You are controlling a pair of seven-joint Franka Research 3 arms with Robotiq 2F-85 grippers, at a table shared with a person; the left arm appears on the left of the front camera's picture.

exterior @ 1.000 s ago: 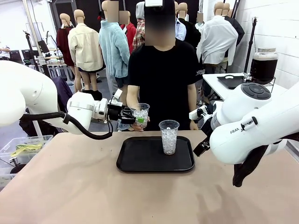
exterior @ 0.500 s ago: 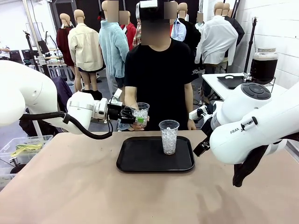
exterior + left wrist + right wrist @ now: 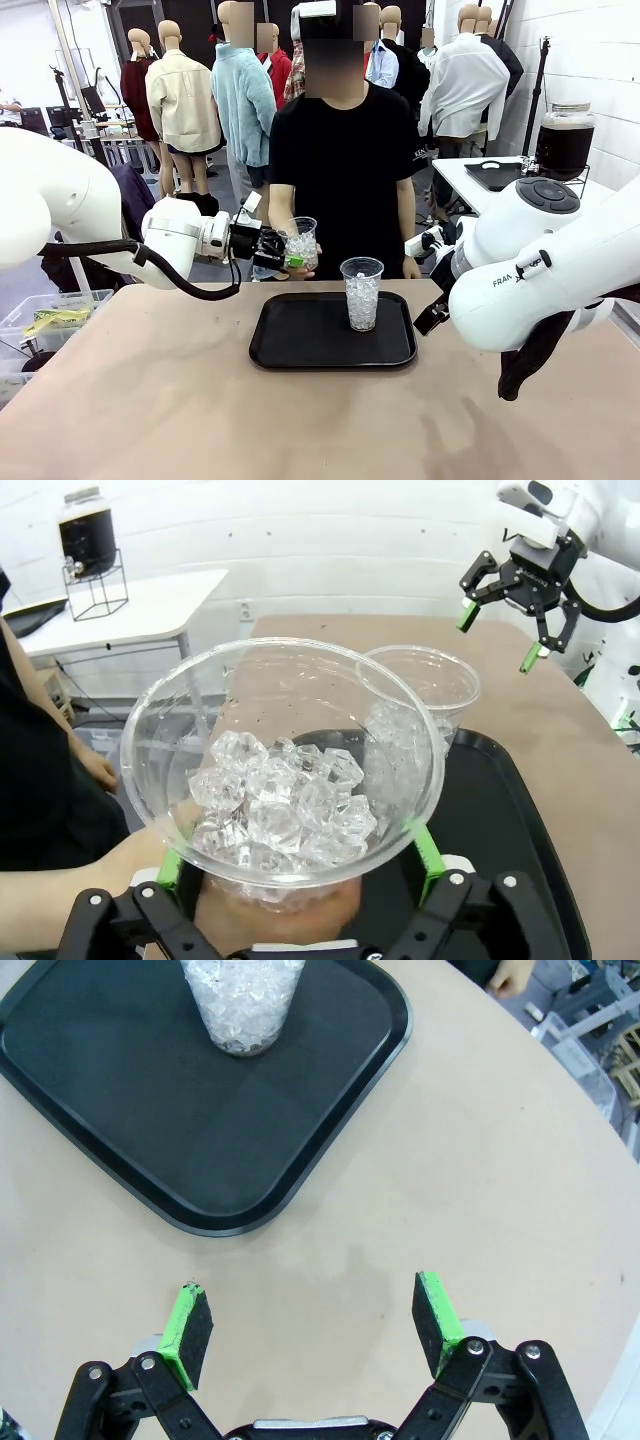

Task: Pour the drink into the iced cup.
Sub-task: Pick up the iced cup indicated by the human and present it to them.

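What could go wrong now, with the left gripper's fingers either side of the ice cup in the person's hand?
1. The left gripper looks open but sits close on both sides of the held cup, with the person's hand under it. A crooked retreat could knock the cup, spill ice or brush the hand.
2. The second iced cup stands on the tray close by; a sideways swing might tip it.

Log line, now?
left gripper: open, flanking iced cup | person's hand: supporting that cup | right gripper: open, empty | second iced cup: on tray
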